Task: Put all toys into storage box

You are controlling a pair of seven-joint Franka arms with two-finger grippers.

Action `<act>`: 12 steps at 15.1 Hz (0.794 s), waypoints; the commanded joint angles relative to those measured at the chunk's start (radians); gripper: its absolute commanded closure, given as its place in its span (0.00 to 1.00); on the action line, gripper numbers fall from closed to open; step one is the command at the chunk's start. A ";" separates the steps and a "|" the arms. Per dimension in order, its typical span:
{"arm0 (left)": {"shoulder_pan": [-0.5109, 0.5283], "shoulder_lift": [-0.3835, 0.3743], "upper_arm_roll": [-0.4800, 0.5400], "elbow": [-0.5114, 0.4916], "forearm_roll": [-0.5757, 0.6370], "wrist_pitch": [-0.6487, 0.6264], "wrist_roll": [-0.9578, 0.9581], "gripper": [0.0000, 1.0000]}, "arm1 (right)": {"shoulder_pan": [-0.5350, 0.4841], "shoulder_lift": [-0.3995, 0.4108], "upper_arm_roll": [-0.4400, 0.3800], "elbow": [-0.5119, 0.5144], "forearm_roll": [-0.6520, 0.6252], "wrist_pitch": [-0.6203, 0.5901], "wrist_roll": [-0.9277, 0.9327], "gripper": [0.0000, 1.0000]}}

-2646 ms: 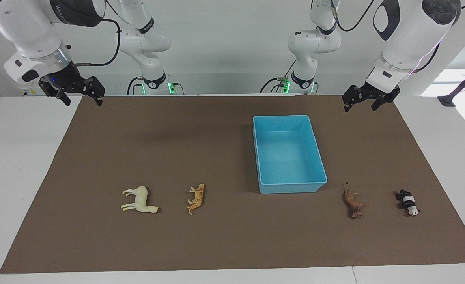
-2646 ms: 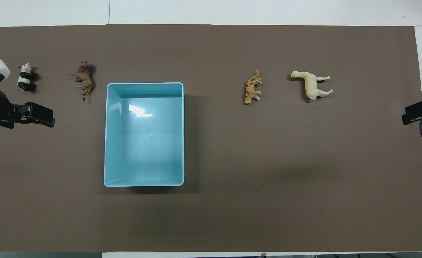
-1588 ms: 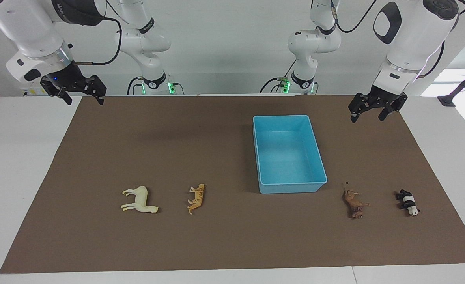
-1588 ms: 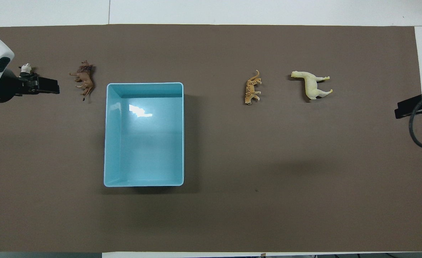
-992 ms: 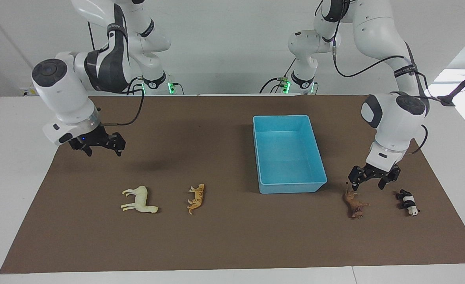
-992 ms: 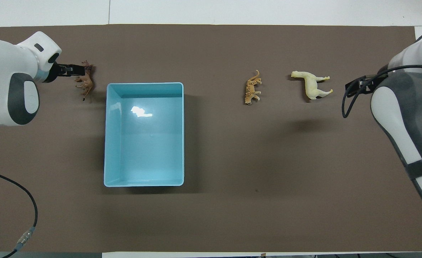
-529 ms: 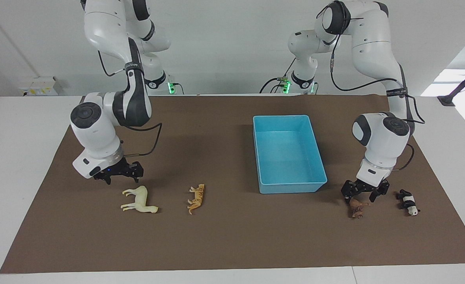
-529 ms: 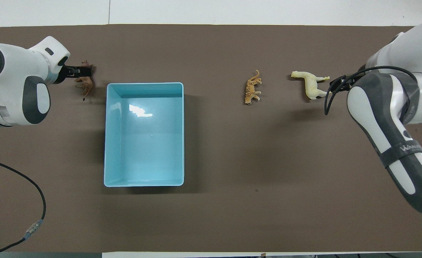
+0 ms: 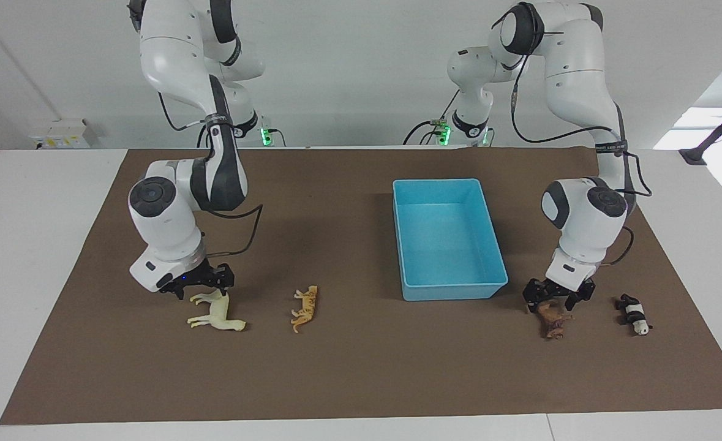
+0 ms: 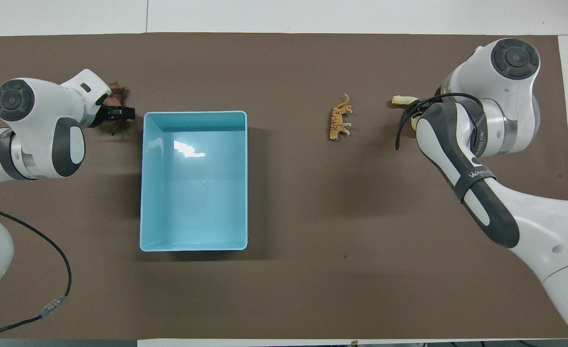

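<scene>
1. fingers: left gripper (image 9: 557, 297) has its fingers (image 9: 529, 295) spread, low over the brown lion (image 9: 552, 321), straddling the end of it nearer the robots; contact cannot be confirmed. right gripper (image 9: 201, 283) also has its fingers (image 9: 228, 280) spread, low over the back of the cream horse (image 9: 217, 311), just above or touching, cannot tell which
2. brown mat (image 9: 348, 373) covers the table; everything of the task sits on it
3. storage box (image 9: 498, 269), light blue, toward the left arm's end of the table, nearer the robots than all four toys; inside is bare, nothing in it
4. progress: judged at the very start. zero of four toys stored; both arms look to be at the reach-and-descend step before a first grasp. left to do: close, lift, carry, drop for each toy
5. cream horse lies on its side toward the right arm's end; in the overhead view the right arm hides most of it, only the head end shows (image 10: 402, 100)
6. orange tiger (image 9: 305, 308) lies between horse and box, untouched, well apart from both grippers
7. brown lion lies just beside the box's corner farthest from the robots, on the left arm's side
8. panda (image 9: 632, 314) lies beside the lion, closer to the left arm's end, near the left gripper but not under it; hidden by the arm in the overhead view
</scene>
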 commanded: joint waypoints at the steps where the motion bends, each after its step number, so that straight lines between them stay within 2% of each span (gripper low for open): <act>1: -0.003 -0.016 -0.002 -0.022 0.018 0.026 -0.029 0.26 | 0.006 0.030 0.006 0.011 0.003 0.011 -0.004 0.00; 2: -0.009 -0.016 -0.003 -0.022 0.018 0.026 -0.042 0.34 | 0.008 0.036 0.006 0.007 0.003 0.021 -0.006 0.00; 3: -0.009 -0.016 -0.003 -0.022 0.020 0.026 -0.042 0.50 | 0.009 0.041 0.006 -0.005 0.003 0.039 -0.006 0.00; 5: -0.009 -0.016 -0.003 -0.020 0.020 0.020 -0.042 0.70 | 0.009 0.039 0.006 -0.016 0.003 0.054 -0.007 0.00; 6: -0.007 -0.016 -0.003 -0.019 0.018 0.020 -0.042 0.77 | 0.009 0.041 0.006 -0.016 0.003 0.056 -0.012 0.00; 7: -0.006 -0.015 -0.003 -0.016 0.018 0.020 -0.043 0.78 | 0.008 0.041 0.006 -0.016 0.003 0.056 -0.012 0.00; 8: -0.007 -0.015 -0.003 -0.008 0.017 0.013 -0.043 0.78 | 0.003 0.041 0.006 -0.015 0.001 0.059 -0.014 0.07; 9: -0.007 -0.015 -0.003 0.003 0.015 0.006 -0.043 0.78 | 0.005 0.053 0.006 -0.016 0.003 0.082 -0.015 0.27; 10: -0.004 -0.015 -0.005 0.022 0.012 -0.020 -0.043 0.79 | 0.009 0.067 0.006 -0.018 0.003 0.103 -0.015 0.58; 11: -0.004 -0.011 -0.005 0.064 0.010 -0.064 -0.043 0.79 | 0.011 0.066 0.006 -0.018 0.004 0.097 -0.007 1.00; 12: -0.007 -0.011 -0.006 0.113 0.006 -0.133 -0.045 0.79 | 0.011 0.066 0.006 -0.015 0.018 0.097 -0.004 1.00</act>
